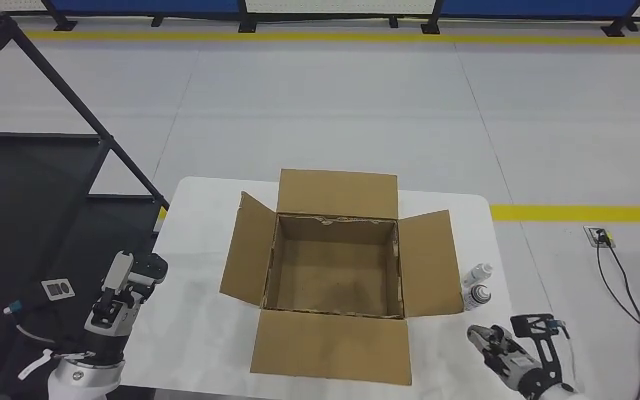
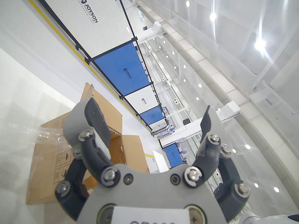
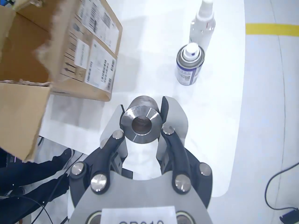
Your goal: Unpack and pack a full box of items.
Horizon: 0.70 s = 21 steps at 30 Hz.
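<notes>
Smooth white table, open cardboard box; right hand clamped on a polished metal cylinder, left hand apart.

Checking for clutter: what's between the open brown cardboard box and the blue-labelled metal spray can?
Only bare white tabletop, as the right wrist view shows.

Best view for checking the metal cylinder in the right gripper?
Right wrist view: the metal cylinder sits close up, clamped in the right gripper, bored end face toward the camera. Top view puts that gripper at the table's near corner, the cylinder too small to tell. Left wrist view faces the box and the ceiling.
</notes>
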Each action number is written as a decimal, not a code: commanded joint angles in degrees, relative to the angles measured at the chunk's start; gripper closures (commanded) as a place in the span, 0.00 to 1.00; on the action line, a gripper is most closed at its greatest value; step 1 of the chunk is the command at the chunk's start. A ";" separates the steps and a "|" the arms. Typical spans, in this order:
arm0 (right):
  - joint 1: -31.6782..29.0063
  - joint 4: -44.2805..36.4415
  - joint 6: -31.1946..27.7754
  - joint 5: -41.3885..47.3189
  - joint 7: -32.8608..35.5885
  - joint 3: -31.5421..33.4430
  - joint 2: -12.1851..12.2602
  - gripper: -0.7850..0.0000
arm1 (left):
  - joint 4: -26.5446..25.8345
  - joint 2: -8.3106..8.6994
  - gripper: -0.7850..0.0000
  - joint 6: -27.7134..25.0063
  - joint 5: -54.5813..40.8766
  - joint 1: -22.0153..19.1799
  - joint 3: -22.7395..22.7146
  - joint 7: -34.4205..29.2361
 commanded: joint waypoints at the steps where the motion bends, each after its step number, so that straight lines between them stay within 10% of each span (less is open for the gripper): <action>1: 3.22 2.72 1.87 -1.70 3.26 -1.29 0.20 1.00 | 0.00 0.00 0.00 0.00 0.00 0.00 0.00 0.00; 19: 18.26 16.19 13.75 -11.89 13.90 -10.40 0.70 1.00 | 0.00 0.00 0.00 0.00 0.00 0.00 0.00 0.00; 21: 19.17 17.32 14.53 -12.06 14.22 -10.93 0.69 0.88 | 0.00 0.00 0.00 0.00 0.00 0.00 0.00 0.00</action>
